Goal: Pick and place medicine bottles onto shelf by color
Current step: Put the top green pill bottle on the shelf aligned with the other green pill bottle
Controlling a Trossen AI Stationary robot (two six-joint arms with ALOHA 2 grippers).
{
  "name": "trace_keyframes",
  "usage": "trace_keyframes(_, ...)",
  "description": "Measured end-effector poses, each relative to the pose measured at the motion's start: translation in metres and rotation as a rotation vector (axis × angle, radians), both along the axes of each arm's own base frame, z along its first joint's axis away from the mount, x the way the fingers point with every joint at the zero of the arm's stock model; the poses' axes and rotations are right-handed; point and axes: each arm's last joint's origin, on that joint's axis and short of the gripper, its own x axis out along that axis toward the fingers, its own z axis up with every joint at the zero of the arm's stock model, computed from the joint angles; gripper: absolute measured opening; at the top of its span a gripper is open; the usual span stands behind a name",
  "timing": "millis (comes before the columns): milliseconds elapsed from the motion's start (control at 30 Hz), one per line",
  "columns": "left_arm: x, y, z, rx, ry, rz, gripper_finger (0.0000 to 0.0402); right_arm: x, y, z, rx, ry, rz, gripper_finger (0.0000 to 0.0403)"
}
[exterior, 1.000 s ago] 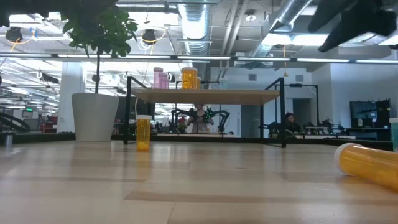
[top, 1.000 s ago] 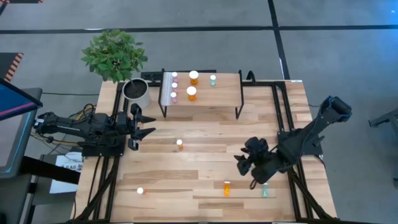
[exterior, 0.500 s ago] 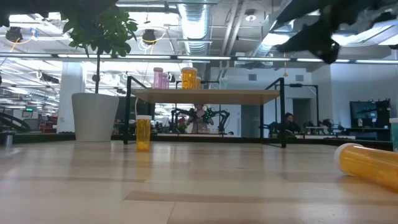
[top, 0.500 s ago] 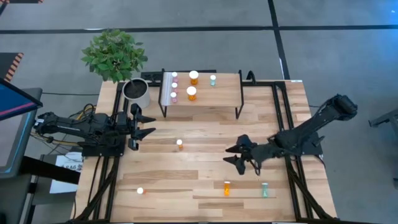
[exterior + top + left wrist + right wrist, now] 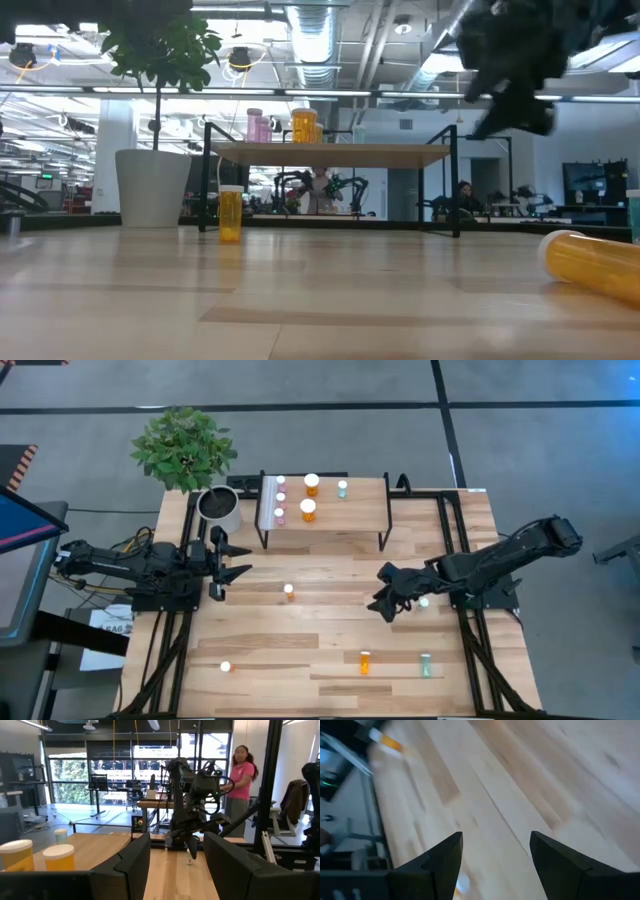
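Right tool [image 5: 385, 603], fingers spread wide and empty, has swung toward the shelf [image 5: 352, 510] from the green bottle [image 5: 425, 665] lying on its side.

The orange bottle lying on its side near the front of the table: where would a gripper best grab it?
Probably across the middle of its orange body, coming straight down from above. The orange bottle lies flat on the table, so its round sides face outward for the fingers, with bare wood all around it. The right gripper hangs open nearest it.
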Motion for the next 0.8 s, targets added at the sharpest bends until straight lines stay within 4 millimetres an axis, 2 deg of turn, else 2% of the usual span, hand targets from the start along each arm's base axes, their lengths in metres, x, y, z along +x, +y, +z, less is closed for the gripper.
trace_keyframes(267,0.004,0.000,-0.002,0.004,0.021,0.020,0.0173,-0.012,0.008,0.006,0.032,0.011,0.008,0.0254)
trace_keyframes(467,0.003,-0.001,0.001,-0.052,-0.017,-0.020,0.0173,-0.014,0.012,0.008,0.033,0.002,0.001,0.0254)
trace_keyframes(800,0.003,-0.001,0.001,-0.031,-0.012,-0.013,0.0173,-0.016,0.013,0.005,0.026,0.027,-0.013,0.0254)
